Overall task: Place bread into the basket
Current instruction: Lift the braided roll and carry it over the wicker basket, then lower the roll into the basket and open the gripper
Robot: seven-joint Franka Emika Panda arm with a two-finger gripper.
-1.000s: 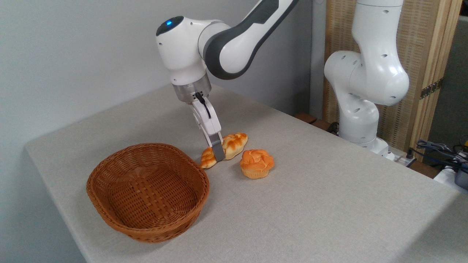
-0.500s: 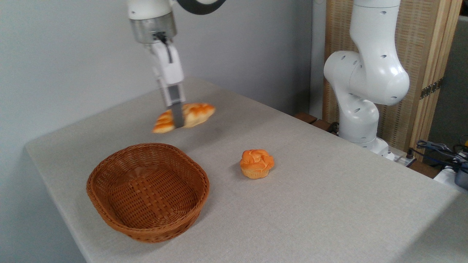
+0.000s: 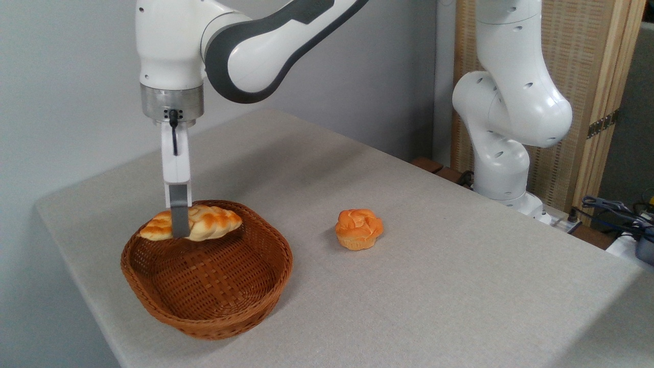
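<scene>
Arm (image 3: 265, 46) reached in from the upper right, wrist pointing straight down over the left part of the surface (image 3: 434, 266). Gripper (image 3: 180, 230) hung vertical, jaws clamped on the bread (image 3: 204, 224) roughly mid-length, a bit left of its centre; only the near finger (image 3: 179, 214) was visible, a grey pad crossing the front of the loaf. Bread was held level, long axis running left-right, pointed ends sticking out either side of the finger. It sat over the far part of the basket (image 3: 207, 317), at about rim height, overlapping the far wall in this view. Couldn't tell whether it touched the rim or the woven floor; from this angle it looked clear of the floor. Basket was at the near-left of the surface, floor bare, close to the left edge. Round bun (image 3: 358, 228) sat upright on the surface to the right of the basket, well apart from it and from the gripper. Robot base and lower links (image 3: 511, 117) stood at the far right beyond the surface edge, with a slatted wooden screen (image 3: 592, 61) behind them. Some cables (image 3: 613, 207) lay at the far right edge of view. Plain grey wall (image 3: 66, 76) was behind the left side.
</scene>
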